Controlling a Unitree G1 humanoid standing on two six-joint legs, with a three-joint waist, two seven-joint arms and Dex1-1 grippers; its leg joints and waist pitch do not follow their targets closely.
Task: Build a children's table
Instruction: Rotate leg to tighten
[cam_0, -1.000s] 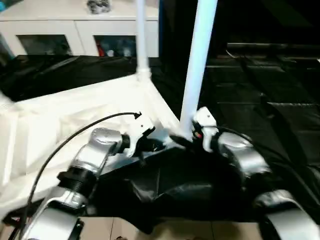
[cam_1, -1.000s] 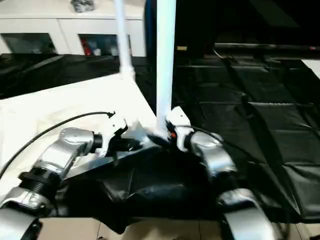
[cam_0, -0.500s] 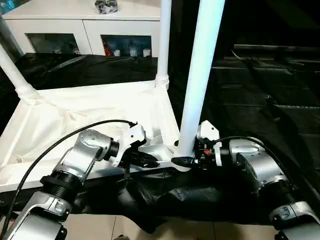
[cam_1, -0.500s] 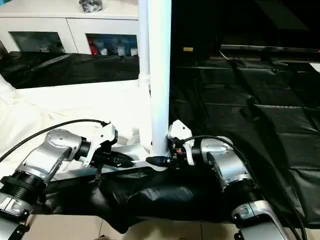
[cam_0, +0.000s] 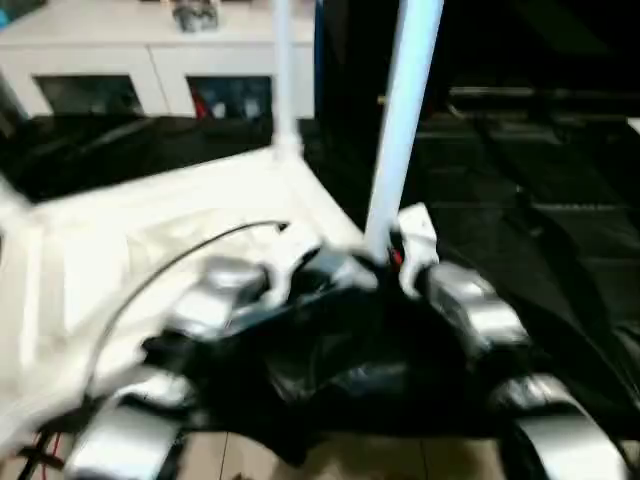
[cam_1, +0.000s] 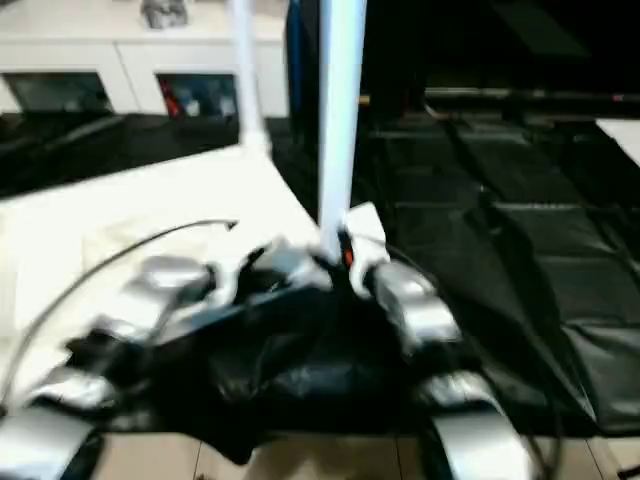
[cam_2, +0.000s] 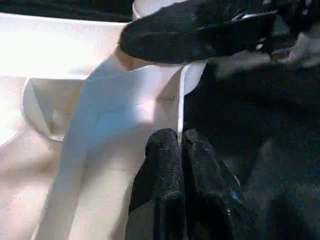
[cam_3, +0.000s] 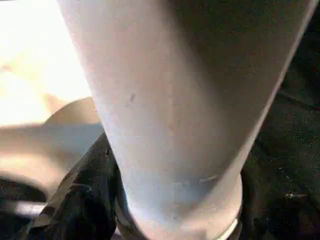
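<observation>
The children's table lies upside down, its white tabletop (cam_0: 150, 220) on black cloth. A long white leg (cam_0: 400, 130) rises from the near corner socket, and another leg (cam_0: 282, 80) stands at the far corner. My right gripper (cam_0: 385, 255) sits at the base of the near leg (cam_3: 175, 100), with one black finger (cam_3: 82, 200) pressed against the tube. In the left wrist view that gripper's finger (cam_2: 190, 32) lies across the socket. My left gripper (cam_2: 178, 137) is shut on the thin upright rim of the tabletop (cam_2: 125, 100) just beside that corner.
A white cabinet (cam_0: 150, 70) with glass doors stands behind the tabletop. Black cloth (cam_0: 520, 200) covers the surface to the right and hangs over the near edge. A black cable (cam_0: 200, 245) arcs over my left forearm. Light floor (cam_0: 300, 460) shows below.
The whole picture has swung and blurred, so the head has moved. Both grippers stay at the near corner, the left on the rim and the right at the leg's base.
</observation>
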